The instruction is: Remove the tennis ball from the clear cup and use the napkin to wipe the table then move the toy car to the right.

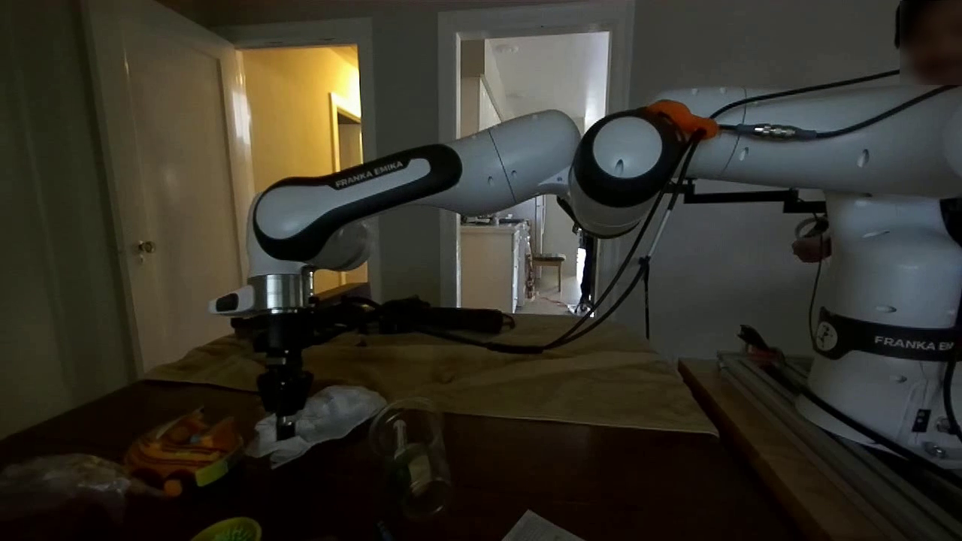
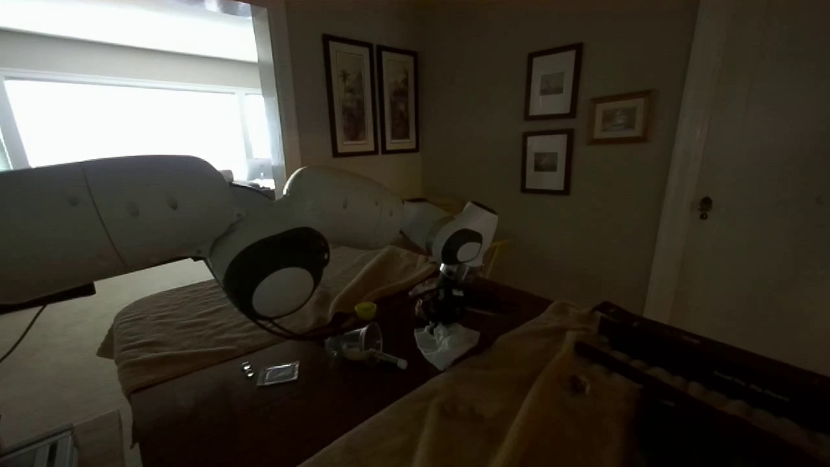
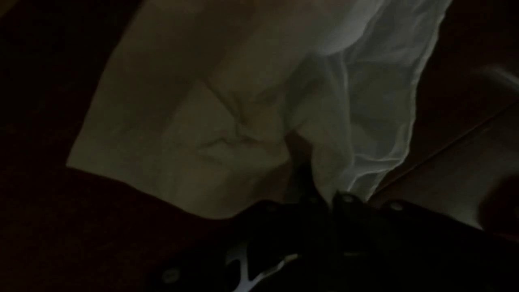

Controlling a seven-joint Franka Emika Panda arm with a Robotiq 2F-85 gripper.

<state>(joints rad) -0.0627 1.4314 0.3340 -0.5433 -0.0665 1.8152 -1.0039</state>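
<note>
My gripper (image 1: 285,430) points down and is shut on the white crumpled napkin (image 1: 331,417), which lies on the dark brown table (image 1: 571,469). In the wrist view the fingertips (image 3: 331,202) pinch a fold of the napkin (image 3: 227,142). The clear cup (image 1: 425,496) lies on its side beside the napkin; it also shows in an exterior view (image 2: 343,345). The orange toy car (image 1: 180,447) with yellow patches stands just beyond the gripper, mostly hidden in an exterior view. A yellow-green round thing (image 2: 365,311) looks bowl-like; I cannot tell whether it is the tennis ball.
A white-tipped tube (image 2: 389,360) lies at the cup's mouth. A clear plastic bag (image 1: 64,481) lies near the car. A small flat packet (image 2: 279,374) and small shiny pieces (image 2: 247,370) lie on the table. A tan cloth (image 1: 541,376) covers the table's side.
</note>
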